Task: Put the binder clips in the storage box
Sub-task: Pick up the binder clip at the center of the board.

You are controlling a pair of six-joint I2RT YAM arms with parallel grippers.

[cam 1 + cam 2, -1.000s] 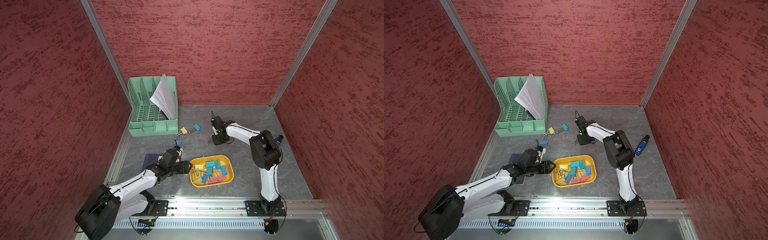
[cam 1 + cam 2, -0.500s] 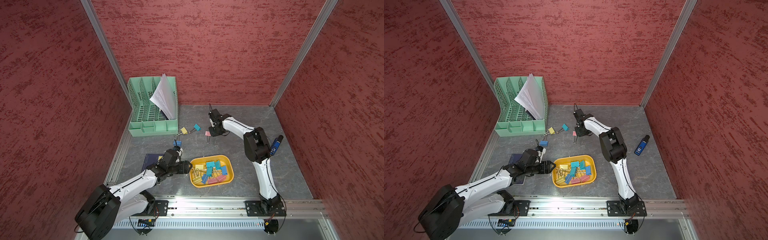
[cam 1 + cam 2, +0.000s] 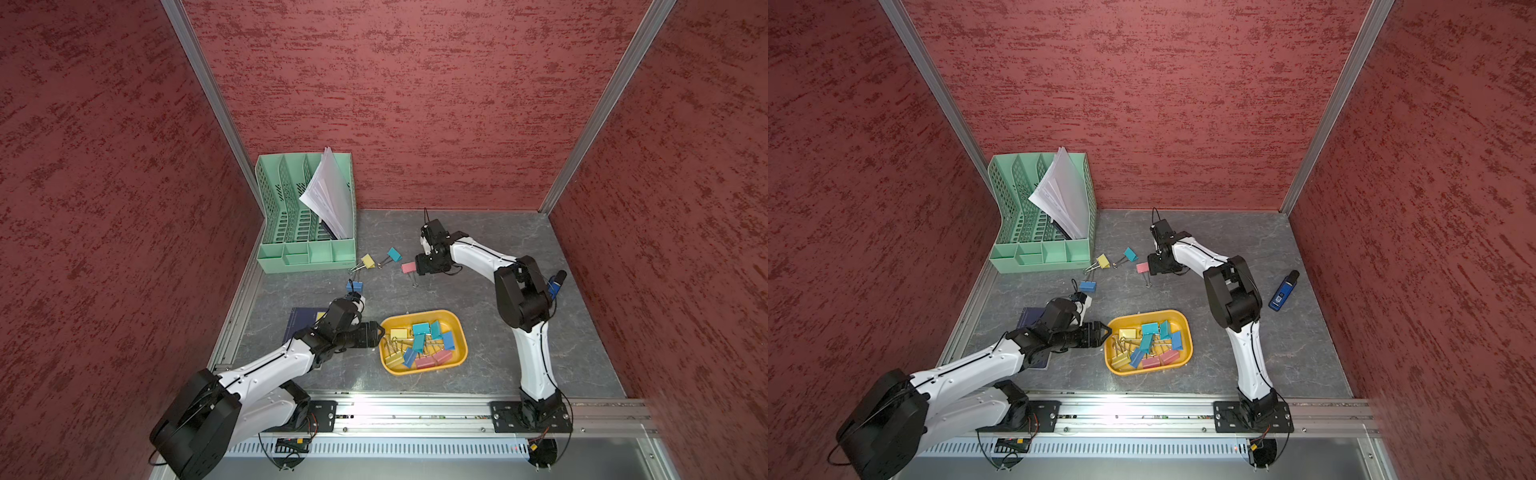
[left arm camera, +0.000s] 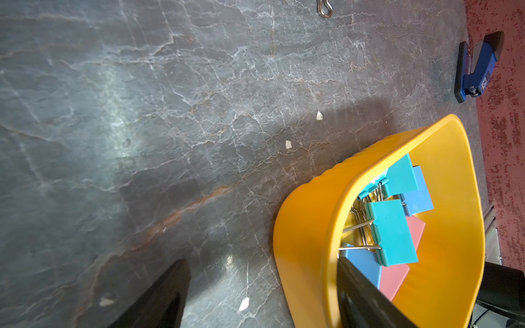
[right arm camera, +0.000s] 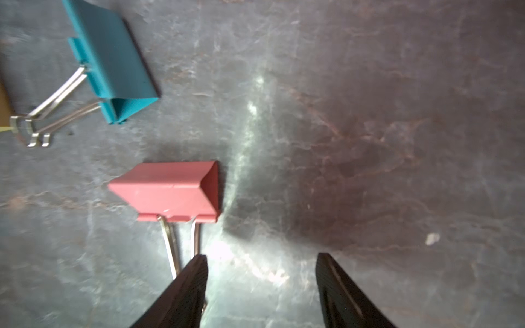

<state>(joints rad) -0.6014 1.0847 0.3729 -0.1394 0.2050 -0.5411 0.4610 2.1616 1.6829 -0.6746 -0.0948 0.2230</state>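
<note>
The yellow storage box [image 3: 422, 312] [image 3: 1144, 312] sits at the front middle with several binder clips [image 3: 419, 340] inside. My left gripper [image 3: 380, 330] [image 4: 261, 259] is open at the box's left end. One finger is inside the box and the other over the table, with the box wall [image 4: 306, 227] between them. Loose clips lie further back: pink [image 3: 408, 267] [image 5: 170, 193], teal [image 3: 394, 254] [image 5: 110, 62], yellow [image 3: 368, 261] and blue [image 3: 354, 286]. My right gripper [image 3: 419, 266] [image 5: 261, 257] is open and holds nothing. One finger is beside the pink clip's wire handles.
A mint-green file organizer [image 3: 307, 216] with papers stands at the back left. A blue stapler [image 3: 1283, 290] [image 4: 477, 68] lies by the right wall. A dark blue notebook [image 3: 303, 320] lies partly under my left arm. Red walls close in three sides.
My right gripper has gone from shut to open and shifted back and left. The pink clip now lies in plain sight on the table just left of it. The left arm has stayed still.
</note>
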